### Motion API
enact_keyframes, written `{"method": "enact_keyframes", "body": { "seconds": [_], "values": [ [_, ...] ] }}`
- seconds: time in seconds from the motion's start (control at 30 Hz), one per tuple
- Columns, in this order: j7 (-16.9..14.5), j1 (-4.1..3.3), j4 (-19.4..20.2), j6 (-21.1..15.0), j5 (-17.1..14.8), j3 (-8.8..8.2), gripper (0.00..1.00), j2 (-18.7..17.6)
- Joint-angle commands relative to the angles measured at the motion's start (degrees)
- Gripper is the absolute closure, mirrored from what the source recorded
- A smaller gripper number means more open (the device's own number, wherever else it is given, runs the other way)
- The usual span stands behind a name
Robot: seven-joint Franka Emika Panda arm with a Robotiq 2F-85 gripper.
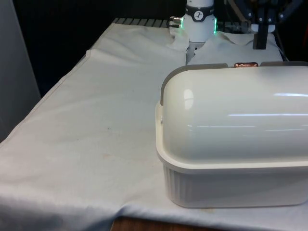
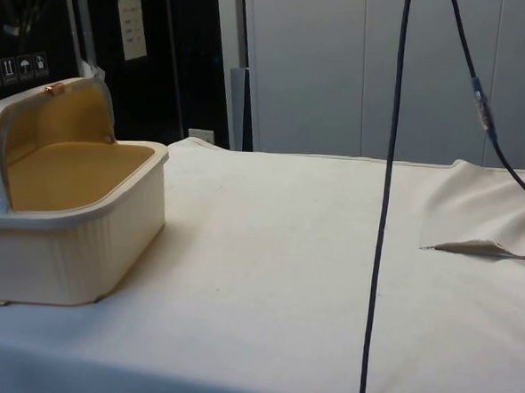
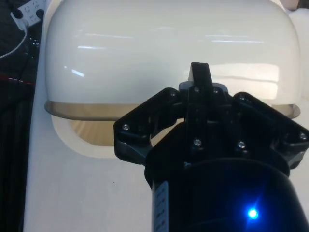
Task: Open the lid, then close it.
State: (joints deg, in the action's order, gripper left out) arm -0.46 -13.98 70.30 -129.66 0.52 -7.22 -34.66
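A cream bread box (image 1: 231, 159) stands at the front view's right, its back towards that camera. Its domed roll lid (image 1: 236, 110) is rolled back, and in the side view the box (image 2: 72, 247) is open on a wood-coloured inside (image 2: 68, 171). A small copper handle (image 1: 246, 64) sits on the lid's edge at the top, and it shows in the side view too (image 2: 51, 87). In the wrist view my black gripper (image 3: 199, 72) is right at the lid's lower edge (image 3: 87, 108), over the dome (image 3: 169, 43). It covers the spot where the handle sits.
White cloth (image 1: 96, 120) covers the table, with wide free room on the front view's left. The cloth is rumpled near the side view's right (image 2: 483, 237). A dark cable (image 2: 384, 213) hangs down in front of the side camera.
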Motion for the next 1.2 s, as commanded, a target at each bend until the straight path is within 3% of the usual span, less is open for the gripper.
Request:
{"method": "enact_keyframes", "body": {
  "seconds": [0.0,0.33,0.4,0.63,0.67,0.77,0.93,0.97,1.17],
  "values": [
    [0.2,-0.11,1.0,-1.5,0.0,-0.06,1.0,0.3],
    [-0.1,-0.17,4.9,-3.3,0.1,-0.06,1.0,1.2],
    [-0.2,-0.11,3.8,-2.3,0.0,0.0,1.0,0.5],
    [-0.4,-0.17,7.6,-3.6,0.1,-0.06,1.0,2.3],
    [-0.3,-0.06,6.2,-2.3,0.0,0.0,1.0,1.5],
    [-0.5,-0.17,9.0,-3.8,0.1,-0.06,1.0,2.9],
    [-0.7,-0.11,10.9,-4.2,0.1,-0.11,1.0,3.7],
    [-0.6,-0.06,9.7,-3.1,0.0,-0.11,1.0,3.0],
    [-0.9,0.06,13.8,-4.8,0.1,-0.17,1.0,5.0]
  ]
}}
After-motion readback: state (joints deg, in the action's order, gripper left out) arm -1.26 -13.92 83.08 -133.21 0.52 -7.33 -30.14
